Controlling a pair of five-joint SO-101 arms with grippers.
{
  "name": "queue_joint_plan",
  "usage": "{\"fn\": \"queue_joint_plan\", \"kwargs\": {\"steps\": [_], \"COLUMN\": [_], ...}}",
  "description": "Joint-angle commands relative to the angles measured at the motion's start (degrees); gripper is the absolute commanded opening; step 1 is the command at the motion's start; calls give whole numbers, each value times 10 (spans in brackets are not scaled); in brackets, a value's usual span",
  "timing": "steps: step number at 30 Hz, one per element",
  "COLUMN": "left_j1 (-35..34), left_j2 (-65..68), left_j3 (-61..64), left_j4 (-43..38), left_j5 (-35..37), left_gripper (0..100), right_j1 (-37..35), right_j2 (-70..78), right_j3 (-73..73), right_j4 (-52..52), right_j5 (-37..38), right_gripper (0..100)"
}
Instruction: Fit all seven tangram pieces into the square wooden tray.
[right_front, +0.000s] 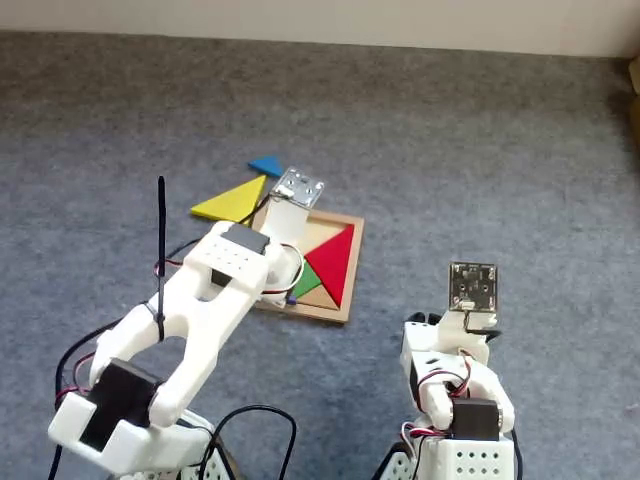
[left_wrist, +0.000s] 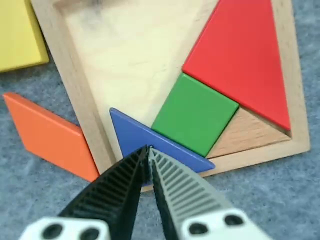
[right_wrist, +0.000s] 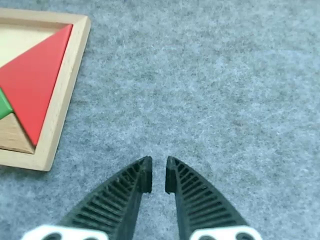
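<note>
You had the left gripper (left_wrist: 149, 155) out over the near edge of the square wooden tray (left_wrist: 80, 95), its fingers clenched so the tips met. They sat right at the edge of a blue triangle (left_wrist: 132, 135) lying inside the tray against the rim. I cannot tell whether the tips pinched that edge or only touched it.

A green square (left_wrist: 195, 115) lay flat in the tray, one side against the blue triangle and another against the large red triangle (left_wrist: 245, 60), which ran along the tray's right rim. Between the green square, the red triangle and the rim there was a small three-cornered piece of unpainted wood, and a wide stretch of bare wood on the other side of the green square.

An orange parallelogram (left_wrist: 50, 135) lay on the grey tabletop (right_front: 480, 150) just outside the tray, close to the rim. In the high view, a yellow triangle (right_front: 232, 200) lay just beyond the tray's far corner, and a second blue triangle (right_front: 266, 164) lay just beyond that.

Your right gripper (right_wrist: 155, 175) hung over bare tabletop, well apart from the tray. Its fingers were released with a narrow gap between the tips, grasping nothing.
</note>
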Motion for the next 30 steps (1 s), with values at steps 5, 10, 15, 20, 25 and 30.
{"fn": "queue_joint_plan", "kwargs": {"steps": [5, 10, 15, 20, 25, 30], "left_j1": [0, 42, 80, 45, 15, 27], "left_j2": [-51, -95, -84, 11, 54, 29], "left_j3": [-19, -44, -30, -21, -59, -63], "left_j4": [32, 88, 90, 30, 54, 57], "left_j5": [-4, 23, 33, 35, 35, 39], "left_gripper": [30, 30, 30, 30, 30, 30], "right_j1": [13, 13, 13, 13, 13, 13], "right_j2": [-8, -8, -8, -8, -8, -8], "right_j3": [52, 52, 52, 52, 52, 52], "right_j4": [0, 0, 0, 0, 0, 0], "right_j5": [6, 6, 6, 6, 6, 6], "right_gripper": [66, 66, 66, 66, 66, 66]}}
